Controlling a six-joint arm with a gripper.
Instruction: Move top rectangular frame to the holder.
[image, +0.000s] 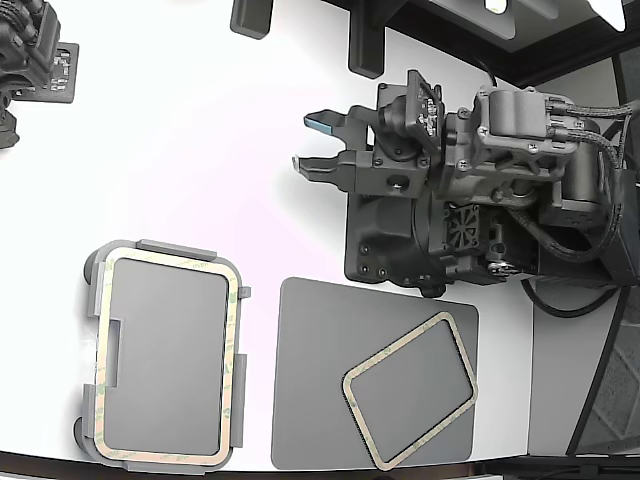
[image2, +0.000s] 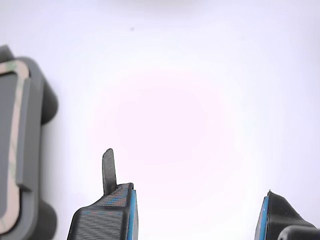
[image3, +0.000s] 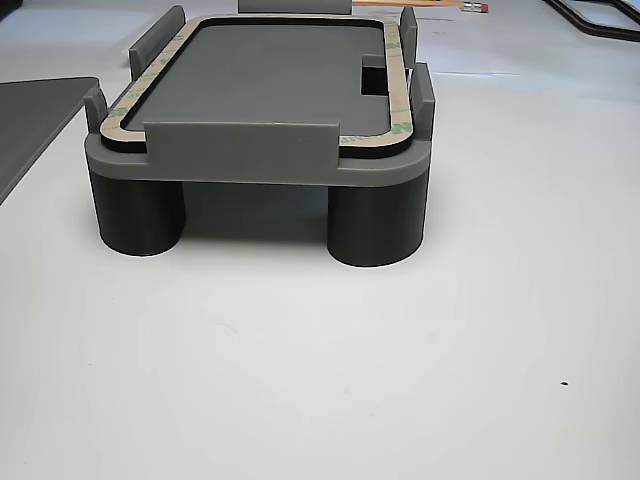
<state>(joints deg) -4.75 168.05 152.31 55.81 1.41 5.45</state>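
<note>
Gripper (image: 318, 143) is sitting wide open over bare white table (image: 200, 150), holding nothing; the two fingers are pointing toward the exterior view's left, with clear table showing between them in both the exterior and wrist views. Wrist view is showing the blue-lined fingertips (image2: 131, 210) spread well apart, nothing between them. One tan frame (image: 232, 360) is lying seated in the holder (image: 96, 300) at the exterior view's lower left: it is running around the holder's perimeter, inside the raised edge tabs, and looking flat and square to the plate. The other view is confirming this: frame (image3: 395, 90) is lying flat on the holder's top face (image3: 250, 165), tabs standing up around it, the stepped notch visible on one long side, and the holder is standing on round dark legs on the table. A second tan frame (image: 362, 382) is lying on the dark grey mat (image: 320, 350) at the exterior view's lower centre, rotated at an angle to the mat's edges, fully within the mat, well apart from the holder. Gripper is sitting well apart from both frames, above and to the exterior view's right of the holder, and just above the mat's upper edge. In the wrist view the holder's edge (image2: 35, 125) with a strip of frame (image2: 15, 125) is showing off to one side of the fingers, not between them.
</note>
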